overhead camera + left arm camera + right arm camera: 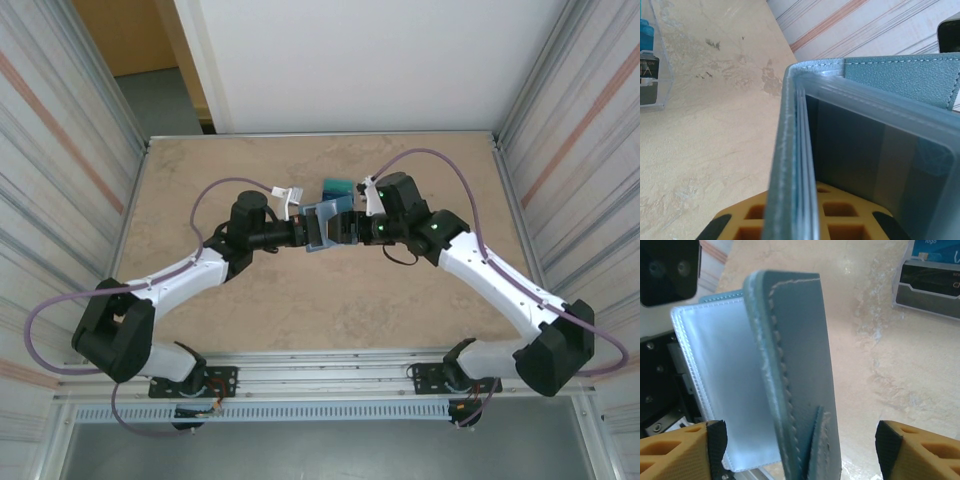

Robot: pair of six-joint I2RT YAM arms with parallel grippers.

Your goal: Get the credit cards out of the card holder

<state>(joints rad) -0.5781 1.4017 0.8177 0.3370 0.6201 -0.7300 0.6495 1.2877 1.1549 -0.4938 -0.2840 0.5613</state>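
Note:
The slate-blue card holder (318,226) hangs half unfolded above the middle of the table, between the two arms. My left gripper (303,233) is shut on one leaf of it; in the left wrist view that leaf's layered edge (790,165) runs straight between my yellow jaws (795,222). My right gripper (346,228) is open, and its fingers (715,450) straddle the other leaf (800,355) without touching it. A pale inner slot (725,380) faces the camera. A teal credit card (336,186) stands in a small tray behind the grippers. Whether cards sit in the slots is hidden.
The small clear-and-dark tray (927,287) with a blue card (937,251) stands on the beige table (250,310) just behind the grippers; it also sits at the left edge of the left wrist view (651,75). Pale striped walls (60,170) line both sides.

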